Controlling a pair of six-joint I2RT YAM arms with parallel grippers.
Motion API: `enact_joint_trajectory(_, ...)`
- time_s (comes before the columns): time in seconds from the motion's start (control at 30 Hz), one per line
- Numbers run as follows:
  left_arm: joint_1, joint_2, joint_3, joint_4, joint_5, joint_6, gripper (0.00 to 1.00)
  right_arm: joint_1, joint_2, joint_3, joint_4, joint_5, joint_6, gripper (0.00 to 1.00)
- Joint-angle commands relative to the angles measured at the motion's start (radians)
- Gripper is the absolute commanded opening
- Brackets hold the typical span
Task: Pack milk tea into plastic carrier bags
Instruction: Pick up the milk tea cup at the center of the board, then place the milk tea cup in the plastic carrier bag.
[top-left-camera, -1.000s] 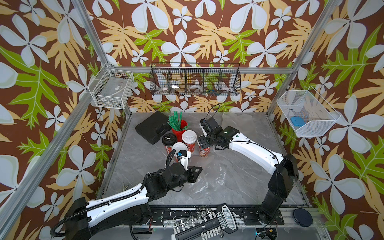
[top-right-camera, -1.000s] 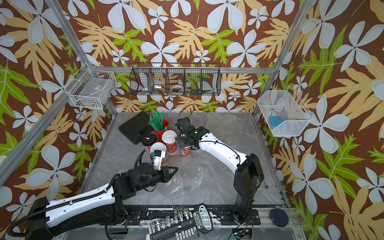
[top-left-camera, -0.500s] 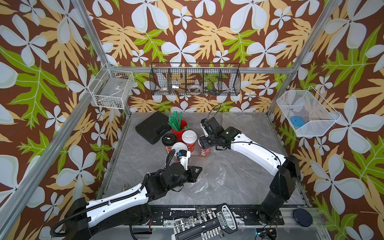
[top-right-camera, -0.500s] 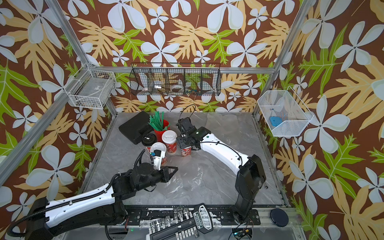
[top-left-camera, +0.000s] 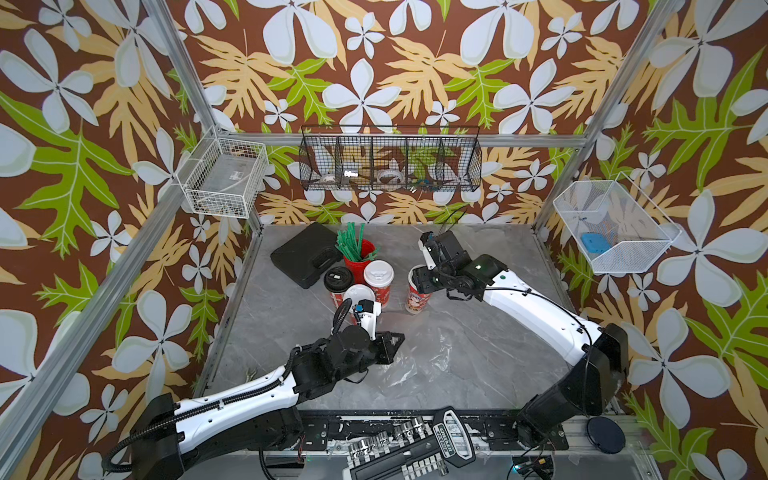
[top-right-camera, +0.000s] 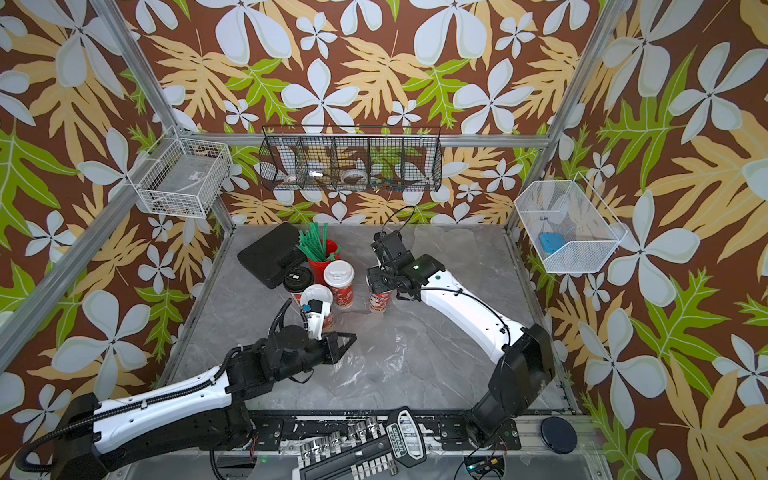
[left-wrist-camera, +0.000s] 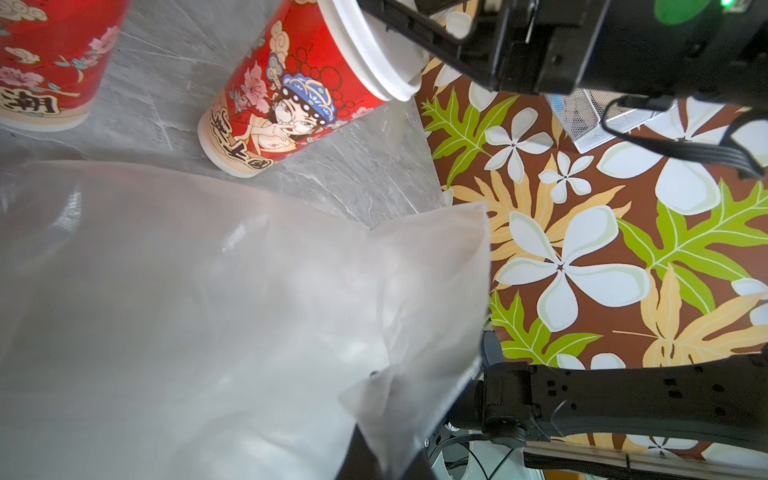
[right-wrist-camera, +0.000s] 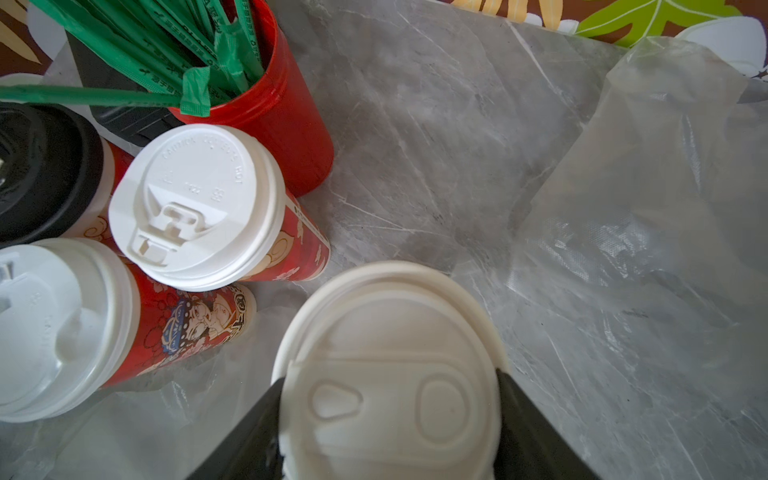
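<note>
Four milk tea cups with red printed sides stand at the middle of the grey table. My right gripper (right-wrist-camera: 390, 415) is part open around the white lid of the one standing apart (top-left-camera: 417, 298) (top-right-camera: 379, 300), a finger on each side; its base (left-wrist-camera: 237, 162) is at the table surface. A black-lidded cup (top-left-camera: 338, 277) and two white-lidded cups (top-left-camera: 378, 274) (right-wrist-camera: 54, 332) cluster to its left. My left gripper (top-left-camera: 397, 338) (left-wrist-camera: 386, 457) is shut on the edge of a transparent plastic carrier bag (top-left-camera: 411, 370) (left-wrist-camera: 249, 311) that spreads over the front of the table.
A plain red cup of green straws (top-left-camera: 356, 253) and a flat black case (top-left-camera: 305, 257) sit behind the cup cluster. Wire baskets (top-left-camera: 390, 160) hang on the back and side walls. A socket tool set (top-left-camera: 415, 453) lies along the front rail.
The right gripper's jaws have narrowed a little onto the cup's lid. The left arm and the bag have not moved.
</note>
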Motion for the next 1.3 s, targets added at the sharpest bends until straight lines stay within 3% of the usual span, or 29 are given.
enact_joint_trajectory(0.0,0.001,0.008,0.005,0.034,-0.020,-0.011,0.00,-0.011,-0.036,-0.020,0.019,-0.006,0.014,0.68)
enact_joint_trajectory(0.4,0.001,0.116,0.059,0.113,-0.023,-0.052,0.00,-0.077,-0.240,-0.140,0.019,-0.018,0.027,0.65)
enact_joint_trajectory(0.77,0.004,0.312,0.183,0.125,-0.022,-0.063,0.00,-0.084,-0.397,-0.167,-0.046,0.072,0.028,0.61)
enact_joint_trajectory(1.27,0.083,0.457,0.265,0.282,0.031,-0.079,0.00,-0.084,-0.533,-0.173,-0.112,0.078,0.056,0.62)
